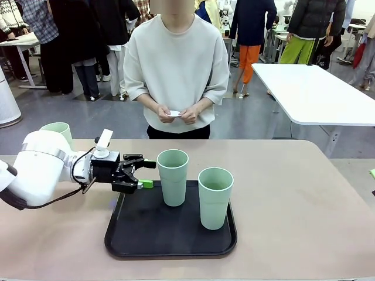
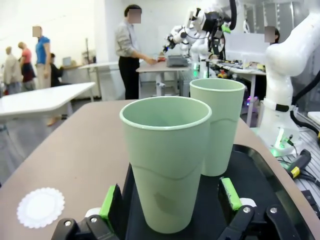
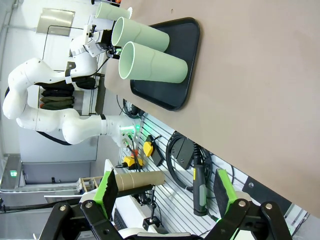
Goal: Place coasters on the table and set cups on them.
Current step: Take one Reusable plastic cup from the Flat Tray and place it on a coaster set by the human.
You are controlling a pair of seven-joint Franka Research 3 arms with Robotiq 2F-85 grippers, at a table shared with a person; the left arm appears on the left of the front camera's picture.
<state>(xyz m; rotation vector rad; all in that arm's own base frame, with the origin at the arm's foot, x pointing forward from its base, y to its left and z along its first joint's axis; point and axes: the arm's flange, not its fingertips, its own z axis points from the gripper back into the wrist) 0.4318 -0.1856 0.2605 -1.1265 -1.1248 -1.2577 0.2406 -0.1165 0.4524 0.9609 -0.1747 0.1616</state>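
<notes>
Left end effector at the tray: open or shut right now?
Open. On the left end effector the green pads stand wide apart, gaps showing either side of the cup ahead; nothing is gripped.

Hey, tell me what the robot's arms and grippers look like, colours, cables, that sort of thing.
The left arm is glossy white with rounded, bulbous segments, and a thin black cable loops past its wrist. The left gripper is black and angular, with two linked fingers carrying bright green pads. The right gripper matches it: black linkage fingers with visible pivot bolts and green pads.
</notes>
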